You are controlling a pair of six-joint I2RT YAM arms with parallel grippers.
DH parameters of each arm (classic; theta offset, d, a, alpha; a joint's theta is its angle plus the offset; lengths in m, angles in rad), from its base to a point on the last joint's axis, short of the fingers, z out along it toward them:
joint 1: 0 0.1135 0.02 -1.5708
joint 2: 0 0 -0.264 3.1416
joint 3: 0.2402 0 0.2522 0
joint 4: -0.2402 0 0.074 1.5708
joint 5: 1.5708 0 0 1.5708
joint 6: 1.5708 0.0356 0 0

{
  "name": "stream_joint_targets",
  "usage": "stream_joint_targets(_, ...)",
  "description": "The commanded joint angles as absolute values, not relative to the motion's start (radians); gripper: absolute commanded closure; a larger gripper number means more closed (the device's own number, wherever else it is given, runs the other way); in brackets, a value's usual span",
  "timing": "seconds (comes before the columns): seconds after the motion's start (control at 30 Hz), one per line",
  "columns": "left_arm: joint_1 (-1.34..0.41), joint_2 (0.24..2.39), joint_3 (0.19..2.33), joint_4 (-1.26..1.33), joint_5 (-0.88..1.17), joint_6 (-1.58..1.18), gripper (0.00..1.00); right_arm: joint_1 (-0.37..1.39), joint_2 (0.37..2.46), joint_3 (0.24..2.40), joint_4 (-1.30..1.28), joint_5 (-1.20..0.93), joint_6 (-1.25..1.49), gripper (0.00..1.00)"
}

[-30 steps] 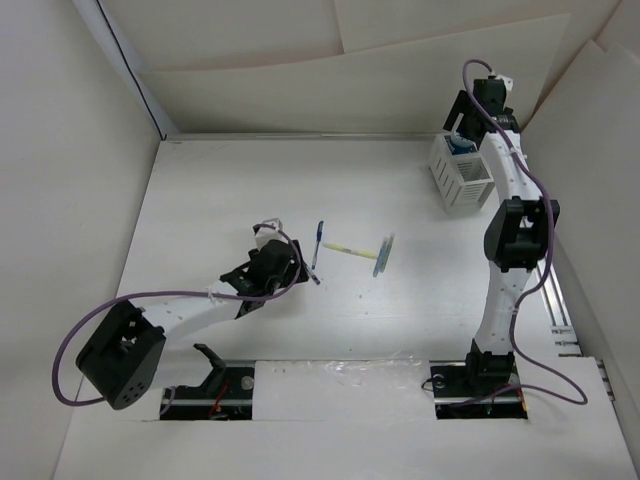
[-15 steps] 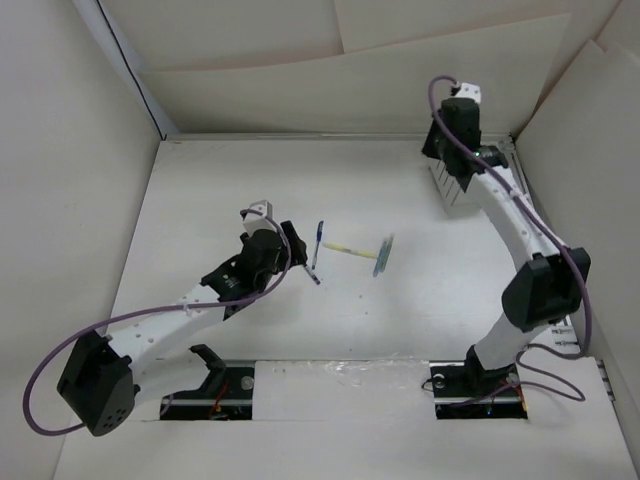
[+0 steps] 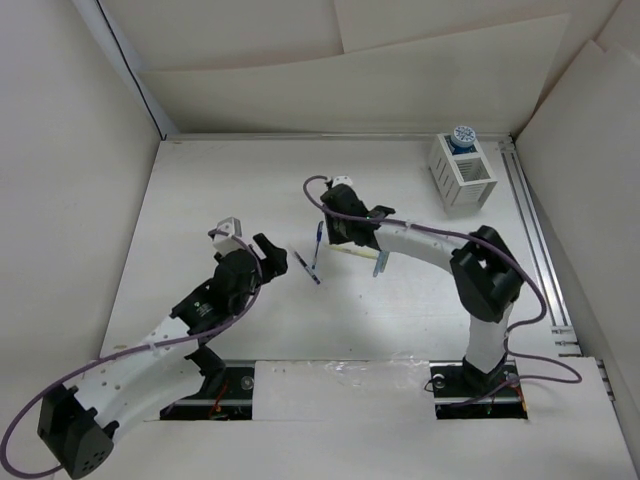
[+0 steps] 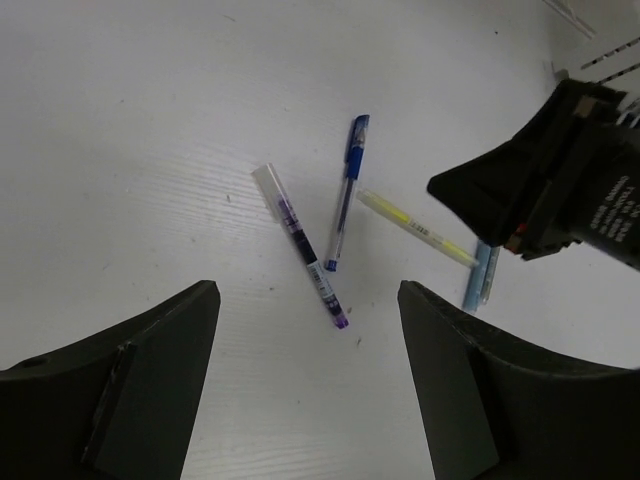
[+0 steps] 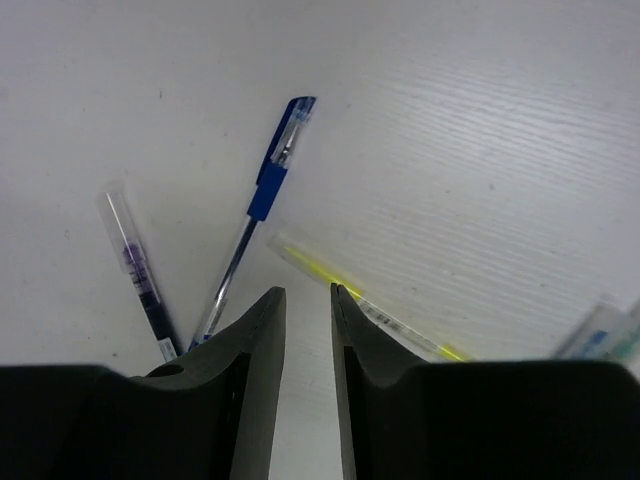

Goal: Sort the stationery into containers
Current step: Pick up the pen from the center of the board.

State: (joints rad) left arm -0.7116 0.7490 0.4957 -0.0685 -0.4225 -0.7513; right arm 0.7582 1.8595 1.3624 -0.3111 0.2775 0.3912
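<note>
Pale paper walls close in a white counter [image 3: 220,200], seen from above. At 1 o'clock, in the far corner, sits the white slatted organizer box [image 3: 465,185]. A blue-and-white roll [image 3: 462,135] shows at the top of its far compartment, and the near one looks dark from this view.

Near the middle of the counter lie five thin pieces. The blue pen [image 4: 346,192] points toward 12 o'clock. The purple pen [image 4: 303,248] slants from 11 to 5 o'clock, its middle just beside the blue pen's lower tip. The pale-yellow stick [image 4: 415,228] runs off toward 4 o'clock from beside the blue pen. Its far end is just beside the light-blue stick [image 4: 478,280], though contact cannot be made out.

The left tool [image 3: 271,250] hangs at 9 o'clock of this cluster, fingers [image 4: 165,350] spread well apart and empty. The right tool [image 5: 306,292] hovers over the yellow stick, its fingers drawn almost together with only a thin slit between them and nothing in it.
</note>
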Motion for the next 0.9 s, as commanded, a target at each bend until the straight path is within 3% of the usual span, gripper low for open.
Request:
stream_joint_targets(0.0, -0.707, 0.686, 0.477, -0.110, -0.468, -0.795, 0.30, 0.799, 1.903, 1.433, -0.255, 0.302, 0.422, 0.68)
stream_joint_targets(0.27, -0.707, 0.462, 0.485, -0.251, -0.612, -0.879, 0.20, 0.911, 1.997, 1.505, -0.255, 0.158, 0.270, 0.54)
stream_joint_targets(0.33, -0.707, 0.413, 0.498, -0.262, -0.624, -0.879, 0.00, 0.911, 2.020, 1.540, -0.246, 0.114, 0.259, 0.53)
stream_joint_targets(0.67, -0.698, 0.351, 0.571, -0.325, -0.675, -0.870, 0.00, 0.911, 2.200, 1.739, -0.336, 0.212, 0.218, 0.53)
stream_joint_targets(0.87, -0.698, 0.341, 0.571, -0.316, -0.666, -0.851, 0.00, 0.911, 2.255, 1.787, -0.368, 0.235, 0.218, 0.63)
